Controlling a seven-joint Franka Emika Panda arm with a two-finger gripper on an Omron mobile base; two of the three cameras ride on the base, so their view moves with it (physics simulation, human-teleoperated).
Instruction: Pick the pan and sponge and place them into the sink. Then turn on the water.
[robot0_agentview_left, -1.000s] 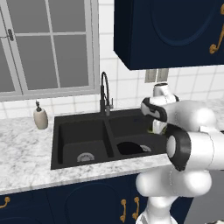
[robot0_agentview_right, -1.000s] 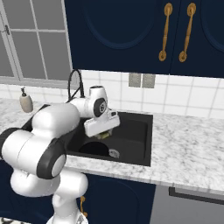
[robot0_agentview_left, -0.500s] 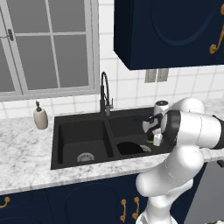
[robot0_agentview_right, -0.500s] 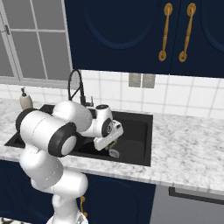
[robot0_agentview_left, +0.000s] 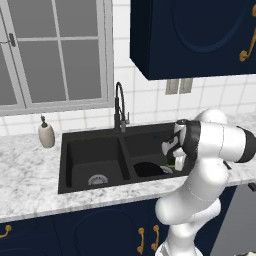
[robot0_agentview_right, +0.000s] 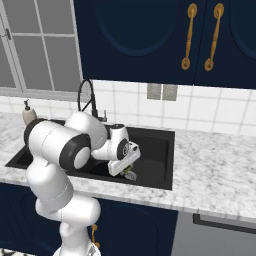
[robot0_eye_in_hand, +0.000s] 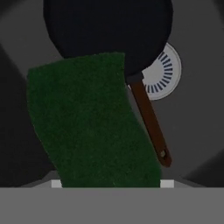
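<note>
Left base view: we see the white arm folded at the right of the frame, its forearm bent down so that the claw (robot0_agentview_left: 172, 161) hangs low over the right basin of the sink (robot0_agentview_left: 92, 152). In the right base view the claw (robot0_agentview_right: 129, 172) sits at the centre of the frame, tilted down into that same basin. In the hand view the sponge (robot0_eye_in_hand: 92, 122) covers the lower left and centre, its dark green top toward us, and it runs down to the bottom where the fingertips would be; we judge the claw clamped on the sponge.

The pan (robot0_eye_in_hand: 107, 33) lies in the basin at the top of the hand view, its brown handle (robot0_eye_in_hand: 151, 124) slanting to the lower right across the round grey drain (robot0_eye_in_hand: 164, 74). A soap dispenser (robot0_agentview_left: 46, 134) stands on the table (robot0_agentview_left: 30, 185) left of the sink, and the faucet (robot0_agentview_left: 120, 107) rises behind it.

Against half a second ago, the claw is lower in the basin.
</note>
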